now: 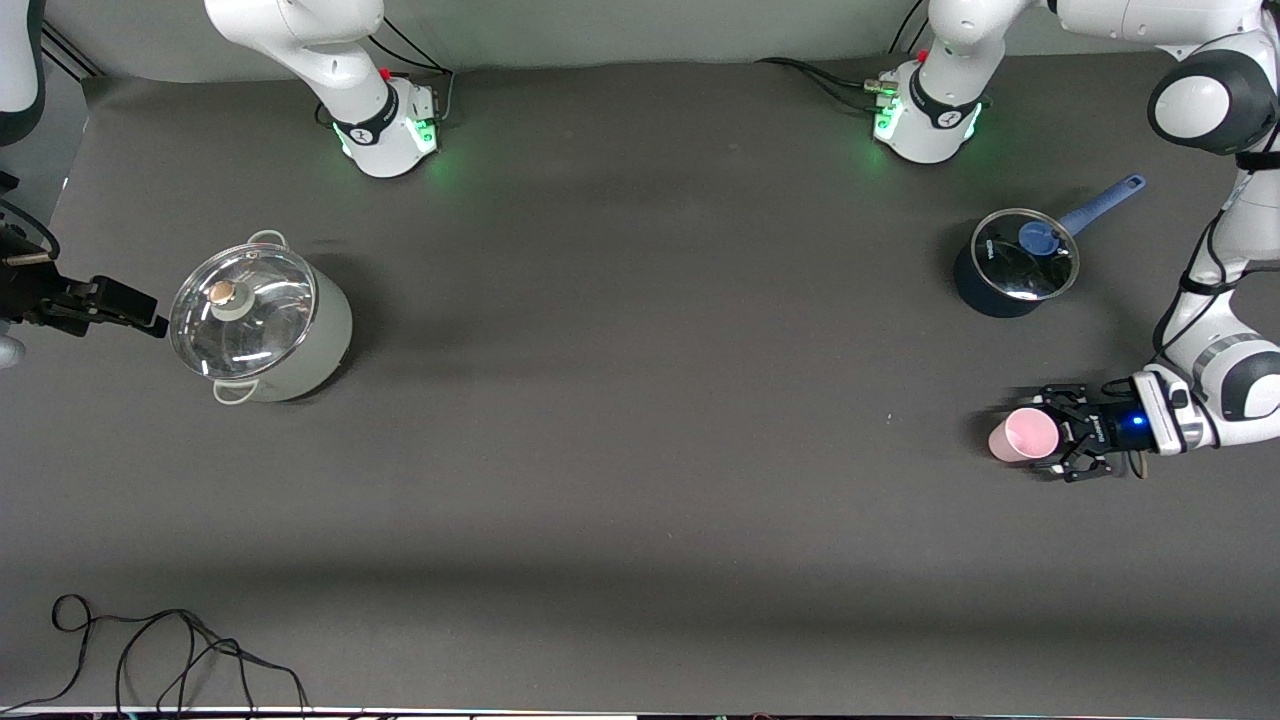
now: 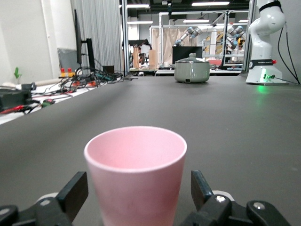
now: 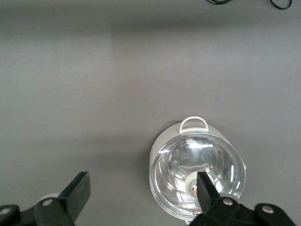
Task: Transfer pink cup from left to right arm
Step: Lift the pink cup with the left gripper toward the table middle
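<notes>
Black cable loops (image 1: 160, 655) lie on the dark grey bench (image 1: 640, 480) at the edge nearest the front camera, toward the right arm's end.

Small pale-pink plastic cup (image 1: 1022, 435) (image 2: 136, 174) stands upright on the bench toward the left arm's end, mouth up, nearer the front camera than both pots. Left gripper (image 1: 1062, 445) (image 2: 136, 200) is down at bench level right at the cup, black fingers (image 2: 73, 193) spread wide on either side of it. In the left wrist view a gap shows between each finger and the cup wall, so gripper open, cup bracketed but not clamped. White left arm (image 1: 1215, 395) comes in from its end of the bench.

Farther back, toward the right arm's end: pale grey-green stock pot with glass lid and round knob (image 1: 255, 320) (image 3: 197, 179) (image 2: 192, 70), two loop handles, lid on. Right gripper (image 1: 105, 305) (image 3: 141, 197) hovers up in the air just beside that pot, over the bench edge, fingers (image 3: 77, 190) apart with nothing between them: open, arm waiting. One fingertip overlaps the pot lid in the right wrist view; no contact.

Farther still, toward the left arm's end: dark navy saucepan with glass lid, blue knob and long blue handle (image 1: 1015, 262), lid on, well apart from the cup.

Arm bases with green lights (image 1: 390, 135) (image 1: 925, 120) stand farthest back.
</notes>
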Motion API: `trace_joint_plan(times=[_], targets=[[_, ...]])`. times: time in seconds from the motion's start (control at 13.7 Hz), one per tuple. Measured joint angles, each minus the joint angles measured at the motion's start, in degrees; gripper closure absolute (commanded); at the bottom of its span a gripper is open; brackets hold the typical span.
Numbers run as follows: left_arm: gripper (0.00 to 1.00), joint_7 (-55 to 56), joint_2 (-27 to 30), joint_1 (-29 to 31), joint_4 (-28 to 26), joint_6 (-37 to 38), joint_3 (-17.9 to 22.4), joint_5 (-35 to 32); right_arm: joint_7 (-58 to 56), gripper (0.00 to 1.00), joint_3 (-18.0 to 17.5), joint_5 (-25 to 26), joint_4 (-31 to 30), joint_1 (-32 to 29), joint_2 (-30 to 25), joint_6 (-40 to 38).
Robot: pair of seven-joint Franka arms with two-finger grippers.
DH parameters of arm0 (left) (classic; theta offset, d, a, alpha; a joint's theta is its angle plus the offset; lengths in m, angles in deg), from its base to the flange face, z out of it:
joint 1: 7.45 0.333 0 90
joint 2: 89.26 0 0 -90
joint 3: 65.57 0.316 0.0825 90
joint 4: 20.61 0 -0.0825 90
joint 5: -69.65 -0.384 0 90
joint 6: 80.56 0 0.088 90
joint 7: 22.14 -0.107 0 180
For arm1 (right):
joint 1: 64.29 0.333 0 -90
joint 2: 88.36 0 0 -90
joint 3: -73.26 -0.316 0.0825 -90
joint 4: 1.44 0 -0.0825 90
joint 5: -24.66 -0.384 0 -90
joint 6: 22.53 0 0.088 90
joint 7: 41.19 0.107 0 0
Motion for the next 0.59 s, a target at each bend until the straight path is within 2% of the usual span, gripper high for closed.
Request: trace_joint_plan(times=[0.29,0.37,0.44,0.51,0.59], targets=[[0.02,-1.0,-0.8,-1.3,-0.6,-0.1,-0.3,1.8,0.0,0.00,0.1,0.0,0.0,0.0,0.0,0.0],[0.03,-1.0,-1.0,-1.5,-0.7,-0.1,-0.3,2.3,0.0,0.00,0.1,0.0,0.0,0.0,0.0,0.0],[0.10,-1.1,-1.1,-1.6,-0.7,-0.1,-0.3,2.7,0.0,0.00,0.1,0.0,0.0,0.0,0.0,0.0],[0.32,-1.1,-1.2,-1.6,-0.7,-0.1,-0.3,3.0,0.0,0.00,0.1,0.0,0.0,0.0,0.0,0.0],[0.74,-1.1,-1.3,-1.6,-0.7,-0.1,-0.3,3.2,0.0,0.00,0.1,0.0,0.0,0.0,0.0,0.0]])
